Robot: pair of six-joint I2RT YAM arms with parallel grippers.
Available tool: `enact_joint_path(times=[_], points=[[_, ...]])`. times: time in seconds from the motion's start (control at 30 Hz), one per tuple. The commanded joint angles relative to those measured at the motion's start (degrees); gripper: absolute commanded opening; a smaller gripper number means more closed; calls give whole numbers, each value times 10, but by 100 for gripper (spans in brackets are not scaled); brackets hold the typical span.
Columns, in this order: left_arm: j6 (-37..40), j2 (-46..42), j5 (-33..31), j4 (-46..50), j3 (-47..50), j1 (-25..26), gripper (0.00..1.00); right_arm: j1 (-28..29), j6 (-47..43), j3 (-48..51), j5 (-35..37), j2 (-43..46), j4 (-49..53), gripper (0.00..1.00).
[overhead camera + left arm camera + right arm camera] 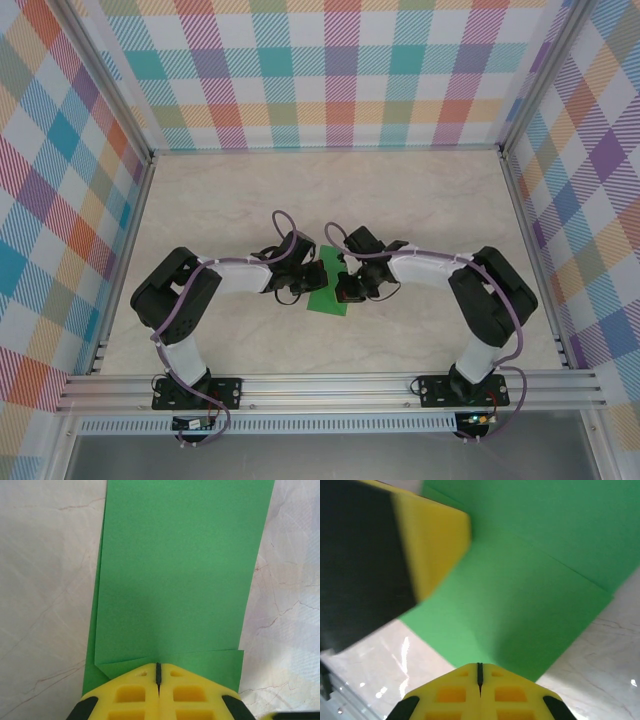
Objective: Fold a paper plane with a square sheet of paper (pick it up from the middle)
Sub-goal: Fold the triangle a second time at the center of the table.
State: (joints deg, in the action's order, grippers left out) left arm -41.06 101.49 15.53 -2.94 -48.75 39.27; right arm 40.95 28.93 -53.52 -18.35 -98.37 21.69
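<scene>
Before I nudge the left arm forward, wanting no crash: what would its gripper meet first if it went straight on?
The green paper: the shut left gripper sits at its near edge, seemingly touching it, and the sheet stretches on ahead. Depth is unclear.

One square sheet of paper — two arms.

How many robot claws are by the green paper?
2. The left gripper, shut, is at the left side of the square sheet of paper; the right gripper, also shut, is at its right side. None look hidden.
</scene>
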Motion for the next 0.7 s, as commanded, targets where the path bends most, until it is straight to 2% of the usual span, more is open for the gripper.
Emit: enact_joint_path(times=[0.0, 0.23, 0.4, 0.67], points=[[13, 23, -35, 85, 11, 8, 0, 3, 7, 14, 11, -7, 2, 1], [18, -21, 7, 31, 18, 11, 0, 3, 9, 31, 21, -20, 10, 0], [24, -64, 12, 10, 30, 21, 3, 3, 10, 30, 32, -27, 19, 0], [23, -37, 29, -11, 38, 47, 4, 3, 11, 27, 35, -35, 21, 0]])
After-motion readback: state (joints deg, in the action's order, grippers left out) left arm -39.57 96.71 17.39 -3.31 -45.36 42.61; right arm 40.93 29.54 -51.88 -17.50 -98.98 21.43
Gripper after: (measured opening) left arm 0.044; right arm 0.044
